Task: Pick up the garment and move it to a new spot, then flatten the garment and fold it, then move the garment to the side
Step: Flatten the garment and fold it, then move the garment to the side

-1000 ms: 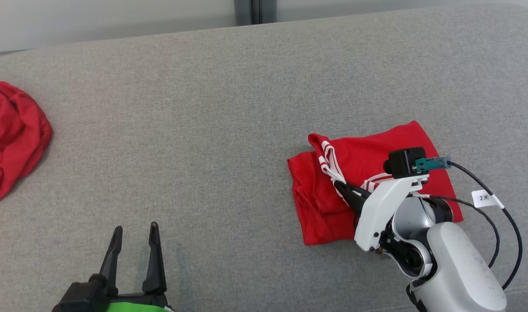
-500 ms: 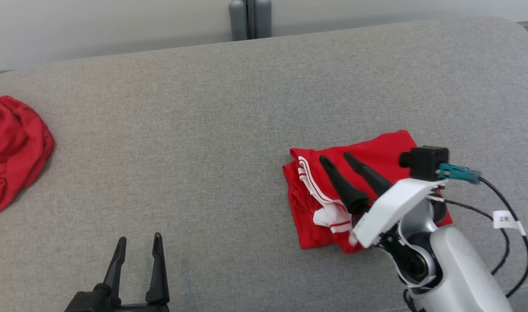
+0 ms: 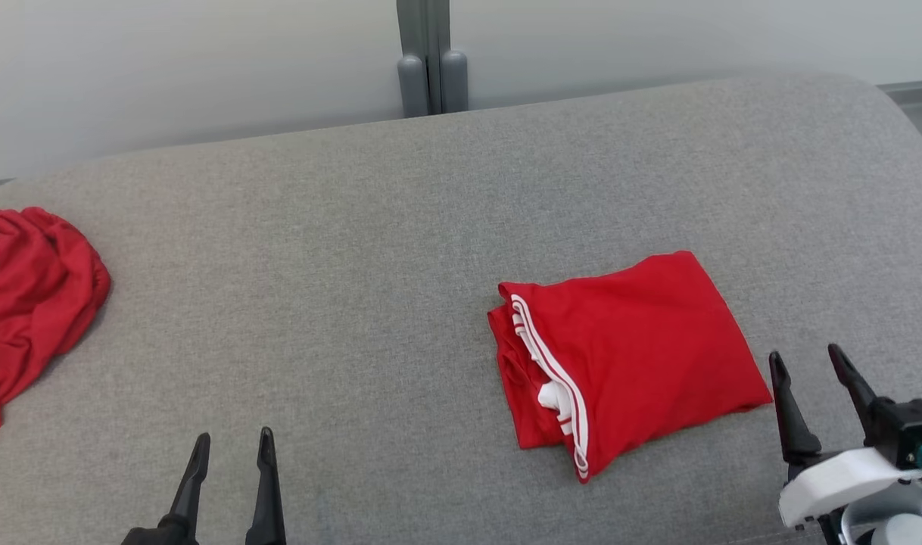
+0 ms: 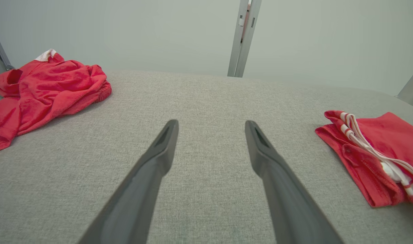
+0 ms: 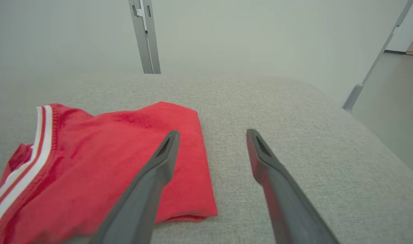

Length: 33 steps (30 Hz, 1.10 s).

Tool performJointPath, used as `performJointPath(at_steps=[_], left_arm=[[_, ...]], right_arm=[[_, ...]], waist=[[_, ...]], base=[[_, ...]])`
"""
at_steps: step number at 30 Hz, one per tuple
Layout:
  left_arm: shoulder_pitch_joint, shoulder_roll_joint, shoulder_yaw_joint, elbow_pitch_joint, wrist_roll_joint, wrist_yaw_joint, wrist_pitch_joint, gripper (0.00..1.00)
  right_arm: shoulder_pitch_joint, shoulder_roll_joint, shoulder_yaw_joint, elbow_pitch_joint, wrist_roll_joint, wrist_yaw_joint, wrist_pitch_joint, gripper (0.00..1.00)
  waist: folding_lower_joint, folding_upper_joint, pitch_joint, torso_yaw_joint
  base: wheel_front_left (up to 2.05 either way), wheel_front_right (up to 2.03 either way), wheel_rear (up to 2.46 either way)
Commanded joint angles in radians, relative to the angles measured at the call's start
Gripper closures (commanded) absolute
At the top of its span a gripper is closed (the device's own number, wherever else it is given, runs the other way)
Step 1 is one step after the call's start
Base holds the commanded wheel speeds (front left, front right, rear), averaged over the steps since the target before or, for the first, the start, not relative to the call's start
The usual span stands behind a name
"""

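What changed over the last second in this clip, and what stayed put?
The right tool let go of the folded garment at its striped edge, opened, and drew back toward the robot, off the cloth. The lifted edge dropped onto the grey cushion. The head camera also tilted. The left tool stayed open and idle; the crumpled red garment is untouched.

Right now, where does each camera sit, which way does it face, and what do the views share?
Head view: high, looking down on the grey cushion; left hand and right hand at the bottom edge.
Left wrist view: low over the cushion, facing the wall along its own two fingers.
Right wrist view: likewise, folded garment at its left.
Shared: all three show the folded garment.
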Motion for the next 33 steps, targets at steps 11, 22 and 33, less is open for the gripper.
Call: performJointPath(at_steps=[11, 22, 33], left_arm=[[0.066, 0.002, 0.041, 0.006, 0.015, -0.010, -0.001, 0.00], [0.103, 0.002, 0.023, 0.002, -0.001, 0.004, -0.001, 0.00], [0.082, 0.002, 0.034, -0.002, -0.004, -0.002, -0.001, 0.00]], right_arm=[[0.134, 0.088, -0.103, -0.068, -0.078, 0.000, -0.017, 0.00], [0.130, 0.083, -0.088, -0.081, -0.085, 0.000, -0.018, 0.00], [0.087, 0.077, -0.028, -0.066, -0.026, 0.000, -0.018, 0.00]], waist=[[0.0000, -0.0001, -0.098, 0.032], [0.0000, -0.0001, -0.110, 0.036], [0.0000, -0.0001, -0.084, 0.039]], base=[[0.00, 0.00, 0.00], [0.00, 0.00, 0.00], [0.00, 0.00, 0.00]])
